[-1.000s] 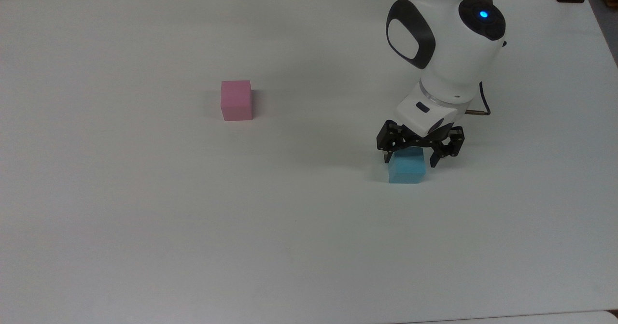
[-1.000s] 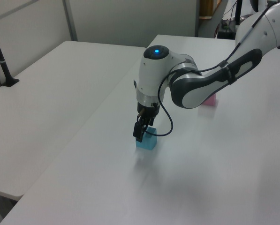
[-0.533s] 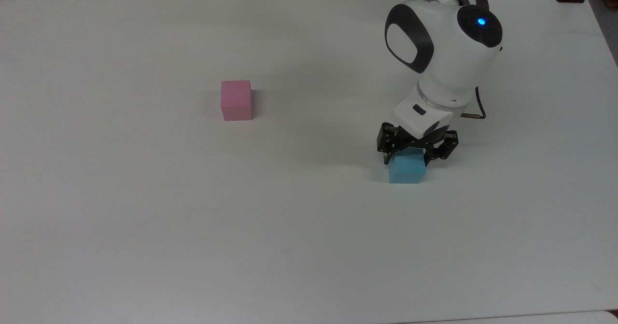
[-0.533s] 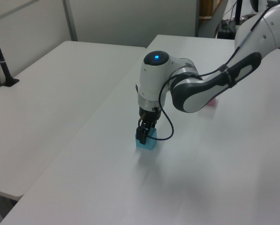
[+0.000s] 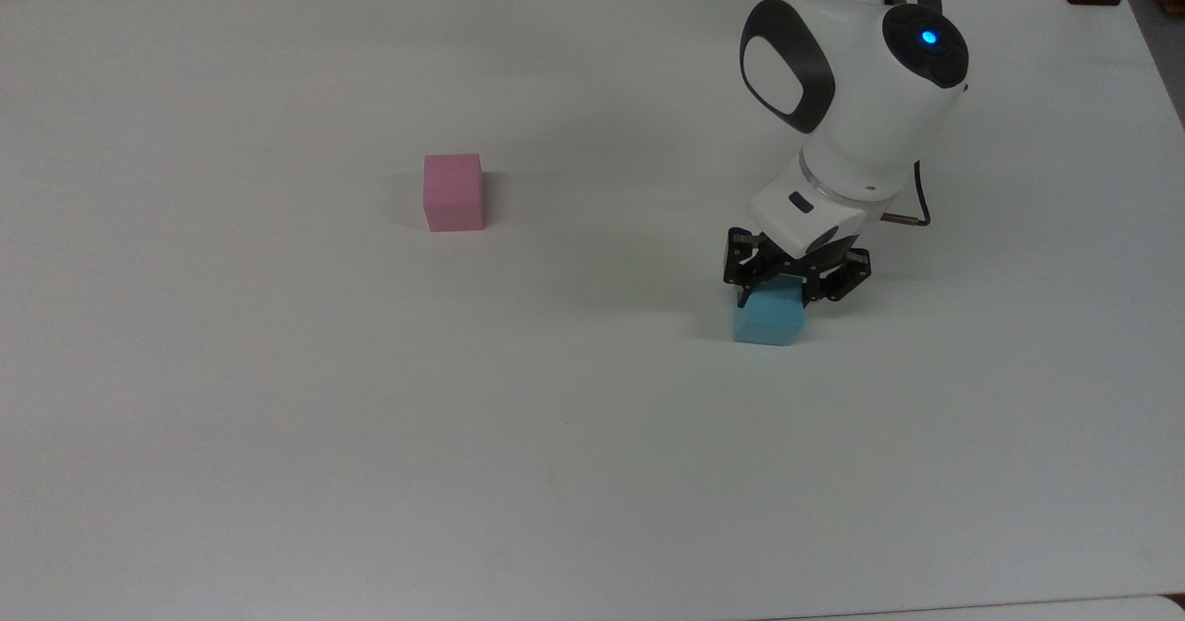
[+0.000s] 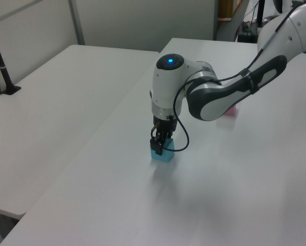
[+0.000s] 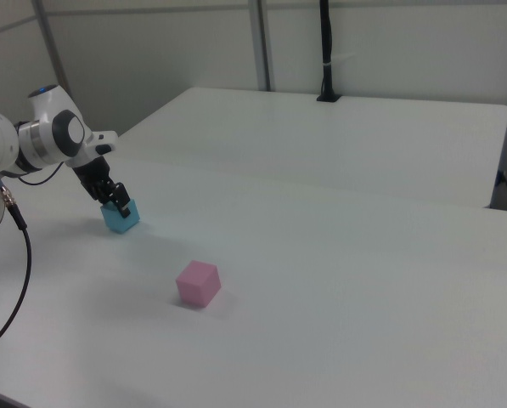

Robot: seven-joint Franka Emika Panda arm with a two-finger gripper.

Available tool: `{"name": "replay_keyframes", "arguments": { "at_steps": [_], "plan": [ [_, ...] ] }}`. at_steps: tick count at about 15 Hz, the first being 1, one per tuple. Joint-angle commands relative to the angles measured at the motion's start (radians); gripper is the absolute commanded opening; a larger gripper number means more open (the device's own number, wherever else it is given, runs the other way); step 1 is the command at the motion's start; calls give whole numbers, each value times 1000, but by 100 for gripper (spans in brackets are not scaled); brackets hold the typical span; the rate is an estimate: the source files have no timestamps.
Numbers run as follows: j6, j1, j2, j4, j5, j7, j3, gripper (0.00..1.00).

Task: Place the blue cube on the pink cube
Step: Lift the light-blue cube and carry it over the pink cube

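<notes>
The blue cube (image 5: 768,323) rests on the white table (image 5: 278,417) at the top view's right, and also shows as the blue cube (image 6: 163,156) and the blue cube (image 7: 119,219). My gripper (image 5: 776,298) reaches down over it, the black fingers pressed against its two sides, shut on it; the same grasp shows at the gripper (image 6: 159,147) and the gripper (image 7: 117,205). The pink cube (image 5: 454,192) stands alone on the table, well off to the top view's left of the blue one. The pink cube (image 6: 230,109) is partly hidden behind the arm in the left view and stands free as the pink cube (image 7: 198,283).
A second white table (image 6: 55,97) adjoins this one along a seam. A black post (image 6: 3,66) stands on it, also seen as the black post (image 7: 325,51). A thin black cable (image 6: 183,141) loops beside the wrist.
The fingers have drawn in from either side of the blue cube onto its sides. The cube has shifted slightly to the top view's left.
</notes>
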Motion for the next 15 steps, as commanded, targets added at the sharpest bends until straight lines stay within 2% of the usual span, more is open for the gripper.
{"name": "replay_keyframes", "arguments": {
  "at_steps": [1, 3, 5, 7, 10, 13, 15],
  "plan": [
    [-105, -14, -89, -30, 7, -63, -11, 38],
    [-180, -43, -139, -30, 82, -184, -11, 38],
    [-235, -65, -198, -56, 122, -273, -14, 38],
    [-265, -94, -264, -116, 128, -295, -14, 38],
    [-353, -147, -369, -173, 135, -403, -14, 38],
    [-450, -187, -400, -170, 147, -509, -15, 38],
    [-458, -204, -410, -171, 157, -522, -17, 37]
  ]
}}
